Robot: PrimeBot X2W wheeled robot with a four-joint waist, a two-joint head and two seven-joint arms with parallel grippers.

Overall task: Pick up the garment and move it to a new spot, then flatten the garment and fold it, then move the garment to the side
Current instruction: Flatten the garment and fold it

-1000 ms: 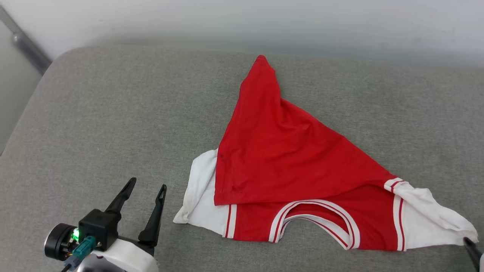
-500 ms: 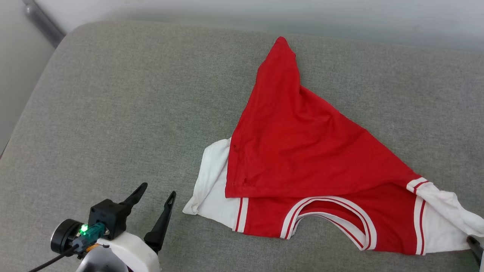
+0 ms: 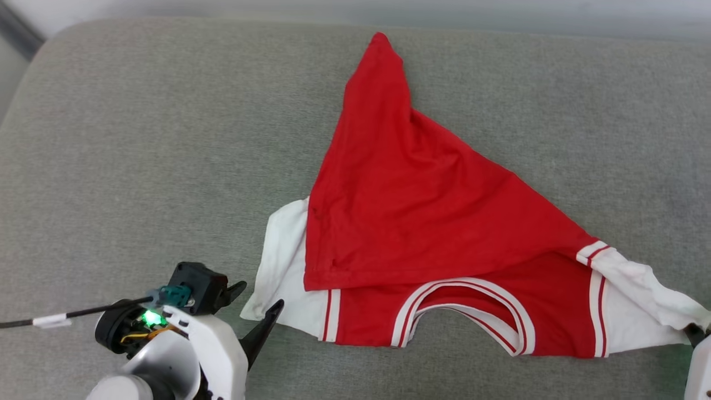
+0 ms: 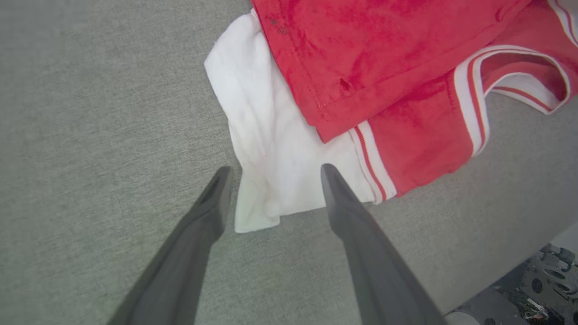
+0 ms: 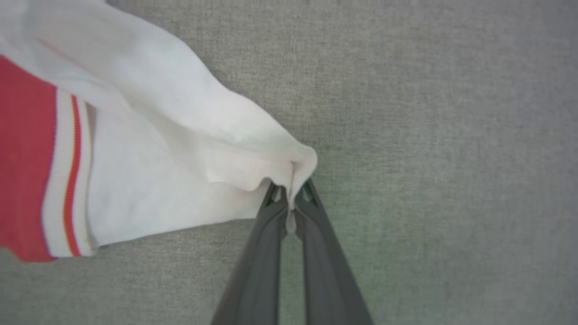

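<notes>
Left tool (image 4: 275, 168), right tool (image 5: 291, 188), one garment (image 3: 411, 211)

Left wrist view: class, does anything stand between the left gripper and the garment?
Nothing visible does. The left gripper is open, and the white sleeve of the garment lies straight ahead of it on the grey cushion.

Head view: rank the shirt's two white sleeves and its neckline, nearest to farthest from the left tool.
1. Left sleeve, just beyond the left tool.
2. Neckline, middle of the near edge.
3. Right sleeve, far right, pinched by the right tool.
</notes>
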